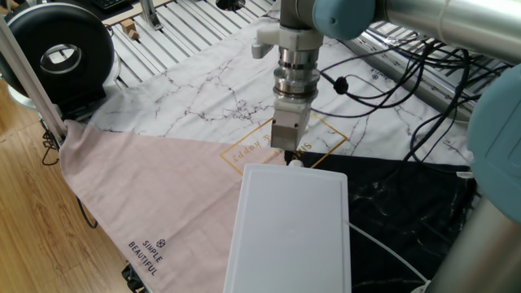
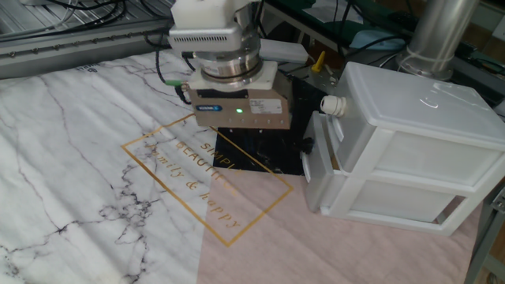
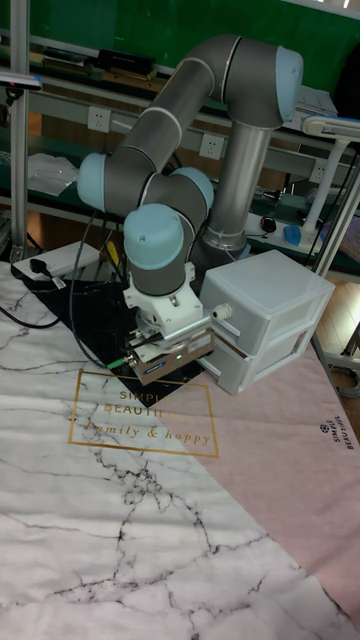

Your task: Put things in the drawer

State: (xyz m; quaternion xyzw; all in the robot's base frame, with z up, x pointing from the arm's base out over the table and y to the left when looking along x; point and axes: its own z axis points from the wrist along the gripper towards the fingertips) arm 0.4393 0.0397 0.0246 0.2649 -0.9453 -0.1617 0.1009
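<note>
While the drawer stood slightly open near the worktop's edge, my hand hovered before it; I could not tell its opening, nor see the cube, which I judged light, rigid, best gripped on opposite flat faces.

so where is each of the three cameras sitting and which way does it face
One fixed view: behind and above the drawer, looking across its flat top at the mat; shows the wrist and gripper coming down from the top edge.
The other fixed view: high at the table's side, facing the drawer's front corner; shows only the wrist and gripper body.
Tall fixed view: in front of the table, facing the arm's base; shows the whole arm bent over.
All three share the drawer and the mat's gold-framed lettering.
</note>
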